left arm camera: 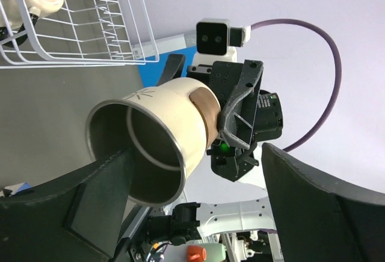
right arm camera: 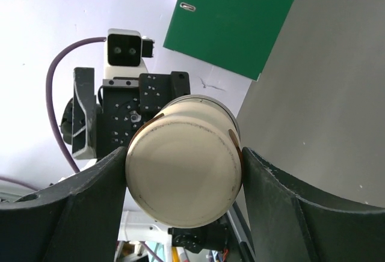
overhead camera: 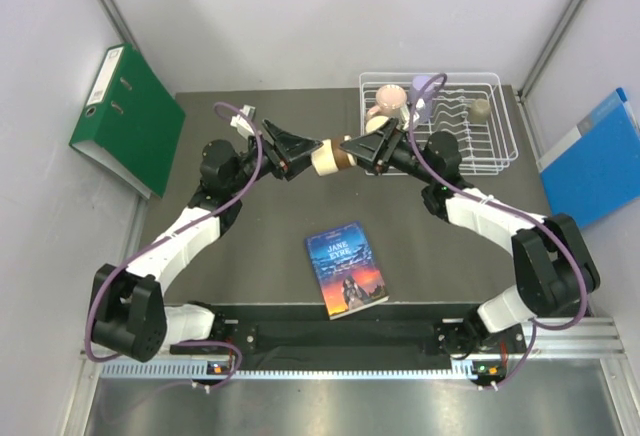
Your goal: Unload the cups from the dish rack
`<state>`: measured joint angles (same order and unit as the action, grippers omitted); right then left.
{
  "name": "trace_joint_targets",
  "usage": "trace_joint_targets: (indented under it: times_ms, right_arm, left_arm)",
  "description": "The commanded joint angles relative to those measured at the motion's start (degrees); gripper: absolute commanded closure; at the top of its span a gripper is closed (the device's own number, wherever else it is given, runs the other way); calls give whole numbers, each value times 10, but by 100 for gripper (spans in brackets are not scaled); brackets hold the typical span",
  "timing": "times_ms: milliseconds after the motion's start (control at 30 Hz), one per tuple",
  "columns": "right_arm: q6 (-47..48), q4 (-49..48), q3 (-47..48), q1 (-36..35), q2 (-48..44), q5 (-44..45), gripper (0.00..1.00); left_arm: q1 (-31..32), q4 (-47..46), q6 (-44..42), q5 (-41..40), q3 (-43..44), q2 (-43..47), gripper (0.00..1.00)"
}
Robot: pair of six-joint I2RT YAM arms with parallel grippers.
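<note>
One cream cup [overhead camera: 327, 159] hangs above the worktop [overhead camera: 250, 246], just left of the rack [overhead camera: 495, 163], clamped at its base by the right fingers [right arm camera: 301, 214]. The left fingers [left arm camera: 325, 208] are spread wide at its mouth. In the rack I count four more: pink cup [overhead camera: 388, 99], lilac cup [overhead camera: 427, 91], olive mug [overhead camera: 481, 109], another cream cup.

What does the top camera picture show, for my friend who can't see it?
Above a dark table, the right gripper holds a cream cup sideways, its mouth toward the open left gripper. Behind them a white dish rack holds more cups; a paperback book lies in front.
</note>
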<state>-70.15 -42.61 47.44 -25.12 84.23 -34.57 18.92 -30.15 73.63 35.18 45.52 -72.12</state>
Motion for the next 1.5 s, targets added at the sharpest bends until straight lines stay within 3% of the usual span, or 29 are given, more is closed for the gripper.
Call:
trace_joint_targets:
  times_ms: [0,200,300,367,467,633,667,733,767,800,900,1000,1067,1167,1400,1467]
  right_arm:
    - [-5,-61,63,-26,21,-14,100]
    - [-14,-75,88,-48,52,-31,100]
    - [-18,-82,85,-52,59,-40,100]
    - [-18,-80,82,-52,55,-43,100]
    - [-11,-74,79,-50,46,-47,100]
    - [11,-42,85,-45,32,-52,100]
    - [19,-25,91,-43,30,-51,73]
    - [63,50,112,-41,14,-38,39]
    - [89,94,123,-41,6,-24,8]
    - [152,195,151,-41,-5,25,1]
    - [261,405,234,-41,-30,167,1]
    - [351,607,344,-42,-12,326,1]
    - [386,687,373,-48,-6,416,1]
    - [414,727,383,-54,-11,493,0]
    - [437,714,331,-55,-51,499,0]
    - [443,716,320,-59,-57,502,0]
  left_arm:
    - [6,-63,7,20,5,12,13]
    - [11,-126,34,34,-12,-2,33]
    - [12,-139,36,37,-12,-7,57]
    - [11,-138,35,34,-15,-7,80]
    - [12,-127,34,29,-17,-6,100]
    - [11,-105,20,10,-22,1,100]
    - [10,-96,14,7,-19,3,100]
    - [10,-23,-27,-14,3,10,100]
    - [9,10,-46,-37,18,11,100]
    - [9,56,-70,-52,34,9,100]
    - [2,248,-199,-106,141,-40,100]
    - [-17,422,-268,-187,282,-132,100]
    - [-24,521,-295,-231,379,-179,100]
    - [-28,638,-340,-323,522,-285,100]
    - [-43,690,-388,-412,705,-470,100]
    - [-45,728,-400,-444,814,-524,100]
